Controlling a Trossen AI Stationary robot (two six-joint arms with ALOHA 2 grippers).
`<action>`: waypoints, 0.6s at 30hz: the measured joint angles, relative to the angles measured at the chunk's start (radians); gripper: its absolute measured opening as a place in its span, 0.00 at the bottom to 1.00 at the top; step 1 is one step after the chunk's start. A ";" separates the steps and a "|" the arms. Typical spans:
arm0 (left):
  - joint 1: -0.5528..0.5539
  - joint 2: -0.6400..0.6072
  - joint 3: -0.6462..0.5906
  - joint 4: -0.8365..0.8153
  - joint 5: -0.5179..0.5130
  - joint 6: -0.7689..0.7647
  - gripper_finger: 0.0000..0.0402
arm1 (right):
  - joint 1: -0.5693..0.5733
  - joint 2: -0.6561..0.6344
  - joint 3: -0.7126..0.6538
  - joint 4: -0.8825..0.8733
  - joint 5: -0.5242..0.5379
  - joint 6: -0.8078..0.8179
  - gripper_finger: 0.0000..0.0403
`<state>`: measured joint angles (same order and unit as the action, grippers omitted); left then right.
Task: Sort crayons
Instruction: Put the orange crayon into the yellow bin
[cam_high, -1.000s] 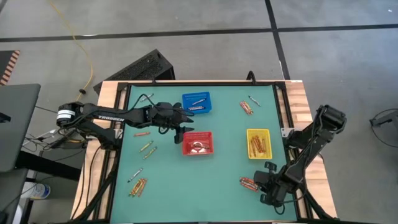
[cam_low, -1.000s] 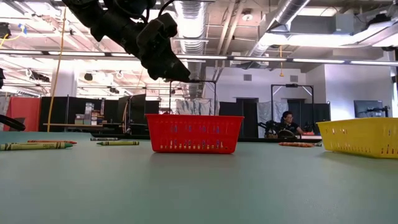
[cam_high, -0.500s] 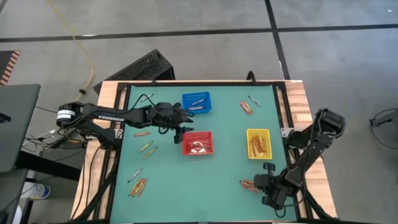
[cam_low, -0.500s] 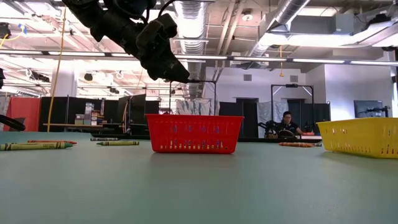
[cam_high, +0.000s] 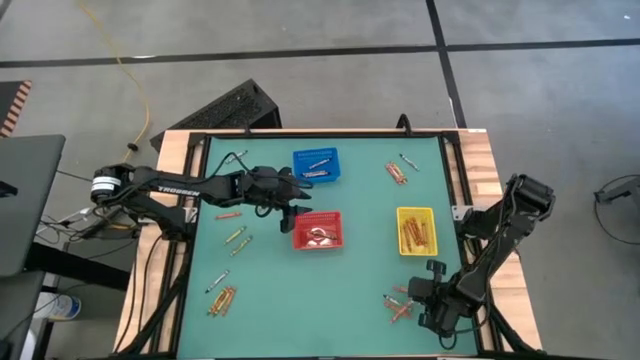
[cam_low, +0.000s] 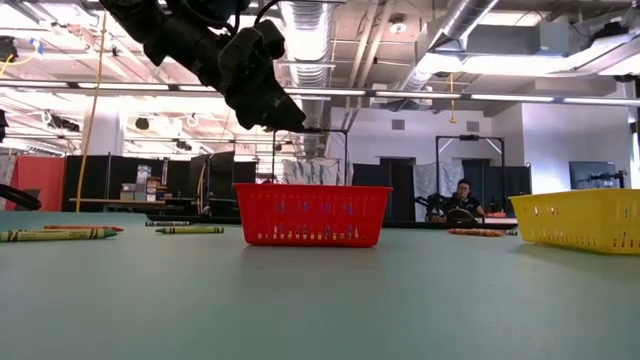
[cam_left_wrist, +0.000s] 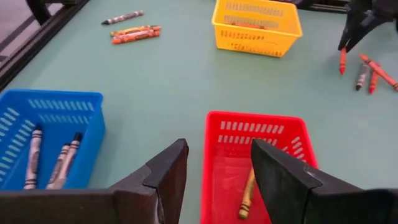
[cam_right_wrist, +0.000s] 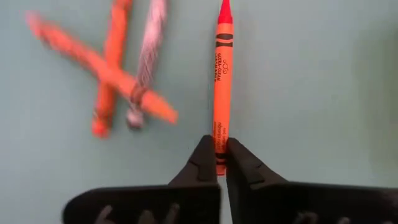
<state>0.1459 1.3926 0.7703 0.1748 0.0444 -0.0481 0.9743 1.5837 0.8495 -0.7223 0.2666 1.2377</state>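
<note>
The green table (cam_high: 270, 310) carries a red basket (cam_high: 318, 230), a blue basket (cam_high: 316, 165) behind it, a yellow basket (cam_high: 416, 230) beside, and crayons (cam_high: 222, 298) scattered around.

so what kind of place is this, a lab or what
Probably a large robotics lab or workshop: exposed ceiling ducts, a person seated at a far bench, and a table rigged with two arms.

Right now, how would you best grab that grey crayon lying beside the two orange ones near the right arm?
Grip the grey crayon mid-shaft from straight above, end effector fingers across its width. It lies flat, partly under an orange crayon, so its free upper half is safest.
</note>
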 joint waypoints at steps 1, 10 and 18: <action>-0.008 0.000 -0.004 0.005 0.000 -0.003 0.42 | -0.012 -0.015 0.003 -0.003 0.007 0.011 0.02; -0.130 0.000 -0.048 -0.015 -0.081 -0.025 0.42 | -0.103 -0.136 0.004 -0.029 0.036 0.021 0.01; -0.250 -0.010 -0.102 -0.026 -0.146 -0.015 0.42 | -0.115 -0.242 0.096 -0.142 0.097 0.011 0.01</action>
<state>-0.1044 1.3823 0.6682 0.1484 -0.1020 -0.0631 0.8598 1.3420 0.9456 -0.8640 0.3641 1.2488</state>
